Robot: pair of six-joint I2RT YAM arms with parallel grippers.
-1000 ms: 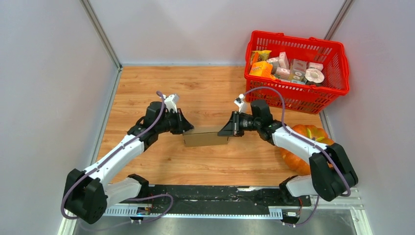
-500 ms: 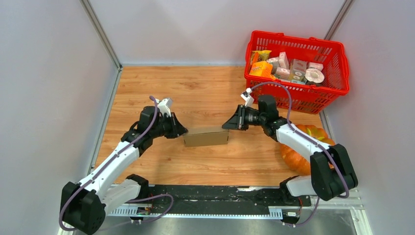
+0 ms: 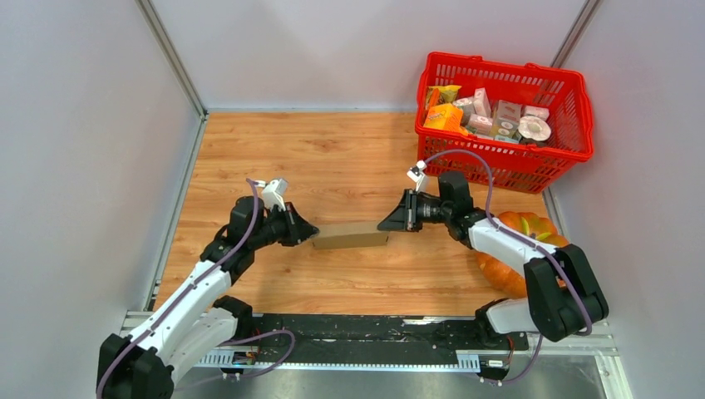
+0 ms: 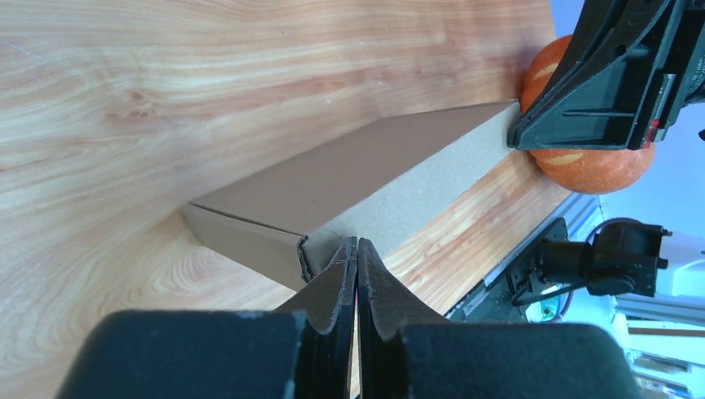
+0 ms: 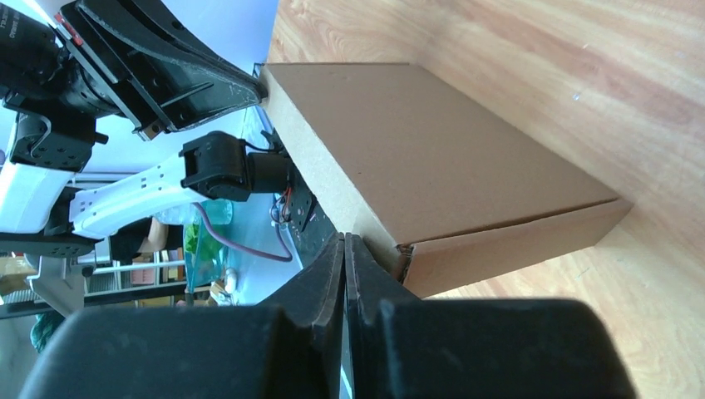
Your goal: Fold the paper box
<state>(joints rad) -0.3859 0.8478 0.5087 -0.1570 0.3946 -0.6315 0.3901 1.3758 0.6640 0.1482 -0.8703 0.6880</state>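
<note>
The paper box [image 3: 352,237] is a flat, closed brown cardboard box standing tilted on its edge on the wooden table between the two arms. My left gripper [image 3: 313,233] is shut, with its tips at the box's left end. In the left wrist view the shut tips [image 4: 357,243] touch the box [image 4: 357,166] beside a crumpled corner. My right gripper [image 3: 382,226] is also shut, at the box's right end. Seen from the right wrist, its tips [image 5: 344,238] rest against the box [image 5: 432,150] near a corner seam. Nothing is held between either pair of fingers.
An orange pumpkin [image 3: 501,273] sits at the right, partly under the right arm. A red basket [image 3: 499,66] with several small printed packages stands at the back right. Grey walls close in the wooden table [image 3: 349,158] on three sides.
Both grippers have stayed at the box ends, the left one moving left and nearer. The box now stands lower and slightly turned.
</note>
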